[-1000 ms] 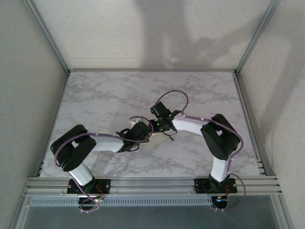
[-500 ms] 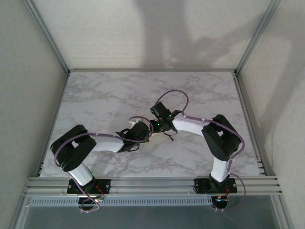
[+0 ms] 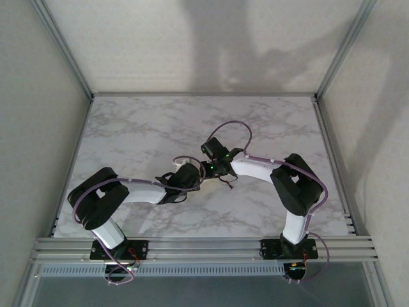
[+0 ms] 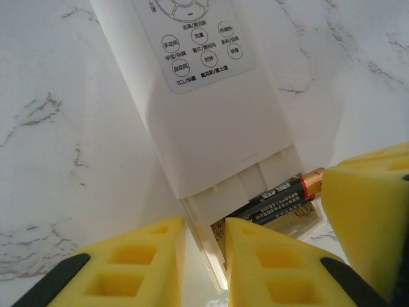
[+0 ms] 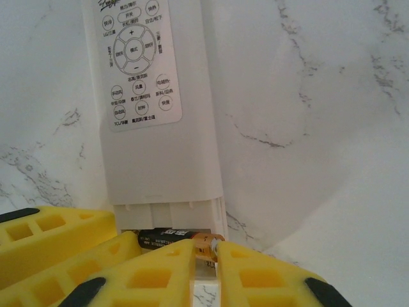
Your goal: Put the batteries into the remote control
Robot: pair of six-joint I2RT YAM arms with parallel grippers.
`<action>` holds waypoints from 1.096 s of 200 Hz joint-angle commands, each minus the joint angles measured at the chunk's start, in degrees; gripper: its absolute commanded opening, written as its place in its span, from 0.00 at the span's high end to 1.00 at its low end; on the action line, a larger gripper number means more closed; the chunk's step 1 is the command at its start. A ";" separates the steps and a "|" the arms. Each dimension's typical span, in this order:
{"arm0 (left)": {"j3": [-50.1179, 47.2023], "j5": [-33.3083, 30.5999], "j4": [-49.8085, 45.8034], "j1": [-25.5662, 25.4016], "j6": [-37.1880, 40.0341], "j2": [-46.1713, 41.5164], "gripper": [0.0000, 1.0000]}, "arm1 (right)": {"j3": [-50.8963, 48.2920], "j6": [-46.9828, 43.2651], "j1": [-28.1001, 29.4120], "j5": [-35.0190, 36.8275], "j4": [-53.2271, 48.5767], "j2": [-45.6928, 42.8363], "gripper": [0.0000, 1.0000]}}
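Observation:
The white remote control (image 4: 211,115) lies button side up on the marble, its battery bay open at the near end. My left gripper (image 4: 201,231) is part open around the bay's side wall, one yellow finger (image 4: 128,268) outside and one inside. One of the batteries (image 4: 284,195) rests slanted in the bay, copper end to the right. My right gripper (image 5: 206,248) is shut on that copper end of the battery (image 5: 172,236), just below the remote control (image 5: 153,160). From above, the left gripper (image 3: 190,174) and the right gripper (image 3: 214,171) meet at mid-table.
The marble table (image 3: 140,128) has open room behind and on both sides of the arms. Aluminium rails (image 3: 204,246) run along the near edge and grey walls close in the other three sides. Purple cables loop over both wrists.
The right gripper has closed slightly. The left arm has stayed still.

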 commanded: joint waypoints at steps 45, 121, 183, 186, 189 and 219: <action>-1.34 1.69 -0.99 -0.94 0.28 -1.11 0.77 | 1.20 1.17 1.40 -8.23 2.34 1.12 0.84; -0.99 2.19 -0.38 -0.94 0.64 -0.68 0.77 | 1.55 3.43 2.29 -11.88 4.57 4.49 0.84; -0.42 2.38 -0.16 -1.22 0.86 -0.49 0.77 | 2.61 5.83 3.32 -16.15 6.94 5.64 0.85; -0.39 2.27 -0.26 -1.25 0.84 -0.52 0.77 | 2.65 5.83 3.33 -15.83 6.67 5.66 0.85; -0.43 2.30 -0.33 -1.23 0.83 -0.57 0.77 | 2.65 5.83 3.35 -15.46 6.48 5.66 0.85; -0.68 1.01 -1.43 -1.25 0.38 -1.88 0.76 | 2.62 5.60 3.16 -7.40 2.09 5.40 0.85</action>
